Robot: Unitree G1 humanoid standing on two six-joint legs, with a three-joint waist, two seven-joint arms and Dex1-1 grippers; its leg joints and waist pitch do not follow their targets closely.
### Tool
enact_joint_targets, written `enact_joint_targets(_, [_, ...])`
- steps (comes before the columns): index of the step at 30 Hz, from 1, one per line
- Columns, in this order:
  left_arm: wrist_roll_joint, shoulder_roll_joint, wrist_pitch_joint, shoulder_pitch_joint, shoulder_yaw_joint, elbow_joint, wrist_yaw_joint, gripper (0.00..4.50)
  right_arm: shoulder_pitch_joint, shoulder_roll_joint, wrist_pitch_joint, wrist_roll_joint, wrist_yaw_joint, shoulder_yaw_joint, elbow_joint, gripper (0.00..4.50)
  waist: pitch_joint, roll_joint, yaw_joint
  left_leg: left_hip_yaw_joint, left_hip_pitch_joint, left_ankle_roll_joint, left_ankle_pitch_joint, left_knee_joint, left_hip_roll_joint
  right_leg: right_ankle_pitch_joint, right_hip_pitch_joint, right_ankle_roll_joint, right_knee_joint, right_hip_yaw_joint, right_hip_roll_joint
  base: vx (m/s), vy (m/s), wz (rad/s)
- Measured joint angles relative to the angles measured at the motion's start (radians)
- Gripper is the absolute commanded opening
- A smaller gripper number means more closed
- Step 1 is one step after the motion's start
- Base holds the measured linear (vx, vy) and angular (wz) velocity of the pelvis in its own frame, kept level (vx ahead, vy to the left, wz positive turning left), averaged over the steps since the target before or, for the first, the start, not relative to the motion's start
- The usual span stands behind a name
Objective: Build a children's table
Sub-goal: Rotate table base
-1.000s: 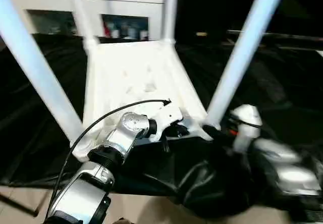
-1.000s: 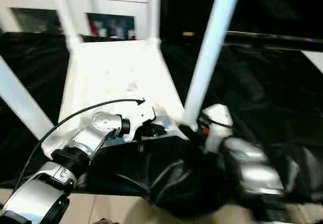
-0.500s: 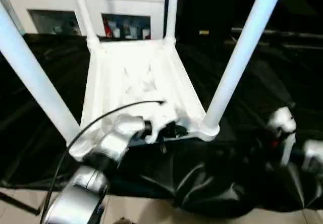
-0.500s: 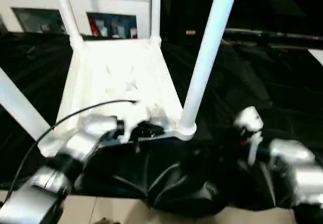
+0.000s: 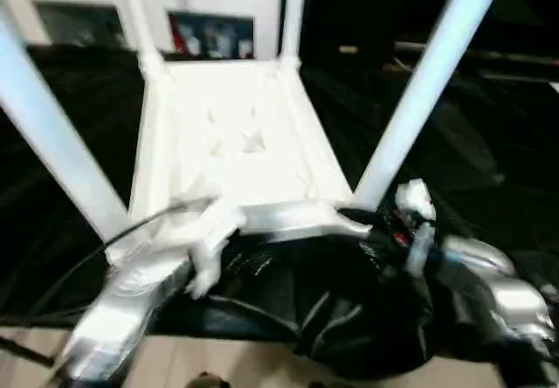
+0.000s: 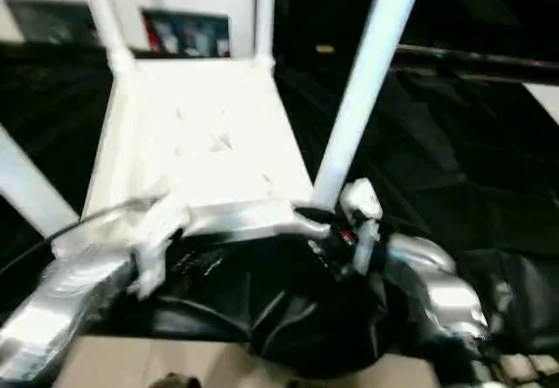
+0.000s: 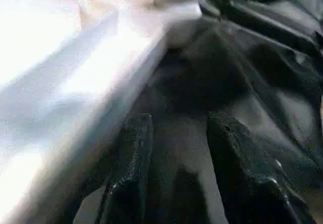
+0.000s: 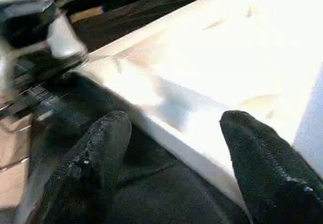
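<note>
The children's table stands upside down on the black cloth: its white tabletop (image 5: 236, 135) has its ribbed underside up, and four white legs rise from its corners, the near ones at the left (image 5: 52, 135) and right (image 5: 419, 91). My left gripper (image 7: 179, 123) is open just off the tabletop's near edge (image 7: 101, 82), with only black cloth between its fingers. The left arm (image 5: 131, 301) is blurred at the near left. My right gripper (image 8: 176, 118) is open at the near right corner (image 5: 371, 231), its fingers wide apart before the white edge.
Black cloth (image 5: 489, 143) covers the work table and bunches in folds over its near edge (image 5: 349, 318). A white cabinet with open shelves (image 5: 218, 21) stands behind. Pale floor (image 5: 244, 362) shows below the table's front edge.
My left gripper has opened and drawn back from the tabletop's near edge. My right arm swung out to the right, then returned to the near right corner. The camera shifted too.
</note>
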Motion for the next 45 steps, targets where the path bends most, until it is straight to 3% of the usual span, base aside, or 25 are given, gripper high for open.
enact_joint_targets(1, [-0.006,0.018,0.038,0.051,0.017,-0.065,0.002,2.29,-0.023,0.028,-0.019,-0.001,-0.038,-0.005,0.035,3.20,0.008,-0.009,-0.003,0.000,-0.002,0.000,0.000,0.000,0.000,0.000,-0.002,0.000,0.000,0.000,0.000,0.000,0.000,0.00])
enact_joint_targets(4, [-0.039,0.056,0.116,0.150,0.063,-0.186,0.016,2.56,-0.083,0.073,-0.051,-0.009,-0.129,-0.047,0.117,3.20,0.025,-0.023,-0.007,0.000,-0.010,0.000,0.000,0.000,-0.001,0.000,-0.009,0.000,-0.001,0.002,0.000,0.000,0.000,0.00])
enact_joint_targets(7, [-0.058,0.090,0.161,0.203,0.116,-0.256,0.022,2.77,-0.119,0.085,-0.080,-0.021,-0.195,-0.069,0.167,3.20,0.045,-0.034,-0.002,0.001,-0.013,0.000,0.000,-0.002,-0.002,0.000,-0.012,0.000,-0.001,0.004,0.000,0.000,0.000,0.00])
enact_joint_targets(11, [-0.101,0.120,0.212,0.291,0.166,-0.354,0.018,3.15,-0.166,0.127,-0.114,-0.042,-0.266,-0.069,0.231,3.20,0.069,-0.054,-0.009,0.002,-0.016,-0.002,0.001,-0.007,-0.002,-0.001,-0.018,0.001,-0.001,0.007,0.002,0.000,0.000,0.00])
enact_joint_targets(13, [-0.135,0.155,0.254,0.359,0.231,-0.421,0.010,3.41,-0.229,0.139,-0.165,-0.071,-0.341,-0.074,0.317,3.20,0.079,-0.065,-0.017,0.003,-0.016,-0.004,0.003,-0.010,-0.001,-0.002,-0.020,-0.001,-0.001,0.007,0.003,0.000,0.000,0.00])
enact_joint_targets(17, [-0.185,0.211,0.302,0.468,0.362,-0.486,-0.030,3.60,-0.307,0.132,-0.251,-0.115,-0.459,-0.112,0.439,3.20,0.091,-0.072,-0.015,0.005,-0.015,-0.004,0.003,-0.014,-0.002,-0.003,-0.020,-0.005,0.000,0.008,0.003,0.000,0.000,0.00])
enact_joint_targets(22, [-0.232,0.286,0.318,0.499,0.539,-0.486,-0.076,4.06,-0.332,0.119,-0.293,-0.119,-0.484,-0.147,0.505,3.20,0.093,-0.072,-0.014,0.007,-0.012,-0.005,0.003,-0.017,-0.001,-0.004,-0.020,-0.006,0.001,0.009,0.003,0.000,0.000,0.00])
enact_joint_targets(25, [-0.282,0.281,0.288,0.397,0.601,-0.460,-0.059,4.38,-0.326,0.122,-0.304,-0.119,-0.445,-0.141,0.509,3.20,0.093,-0.070,-0.017,0.008,-0.008,-0.005,0.003,-0.015,-0.001,-0.003,-0.017,-0.008,0.004,0.011,0.003,0.000,0.000,0.00])
enact_joint_targets(27, [-0.318,0.259,0.267,0.322,0.601,-0.446,-0.043,4.45,-0.311,0.123,-0.305,-0.119,-0.423,-0.134,0.500,3.20,0.092,-0.070,-0.018,0.008,-0.007,-0.005,0.003,-0.012,-0.001,-0.003,-0.017,-0.008,0.007,0.012,0.003,0.000,0.000,0.00])
enact_joint_targets(31, [-0.367,0.196,0.216,0.152,0.512,-0.391,-0.029,4.45,-0.229,0.124,-0.306,-0.120,-0.401,-0.099,0.410,3.20,0.089,-0.066,-0.011,0.009,-0.004,-0.005,0.004,-0.004,-0.001,-0.003,-0.017,-0.009,0.020,0.018,0.003,0.000,0.000,0.00])
enact_joint_targets(37, [-0.391,0.130,0.201,-0.023,0.362,-0.273,-0.035,4.45,-0.102,0.121,-0.304,-0.149,-0.462,-0.101,0.326,3.20,0.072,-0.043,-0.002,0.012,0.007,-0.007,0.005,0.007,-0.001,-0.004,-0.013,-0.008,0.034,0.026,0.004,0.000,0.000,0.00])
enact_joint_targets(41, [-0.391,0.104,0.175,-0.097,0.297,-0.203,-0.042,4.45,-0.079,0.113,-0.301,-0.171,-0.545,-0.135,0.299,3.20,0.059,-0.019,-0.007,0.010,0.009,-0.007,0.005,0.013,-0.001,-0.003,-0.010,-0.007,0.035,0.028,0.005,-0.025,0.000,-0.02])
enact_joint_targets(45, [-0.387,0.076,0.159,-0.146,0.242,-0.157,-0.043,4.45,-0.079,0.082,-0.282,-0.231,-0.592,-0.112,0.311,3.20,0.048,-0.007,-0.007,0.009,0.010,-0.007,0.005,0.015,-0.001,-0.003,-0.008,-0.007,0.035,0.028,0.005,0.000,0.000,0.00])
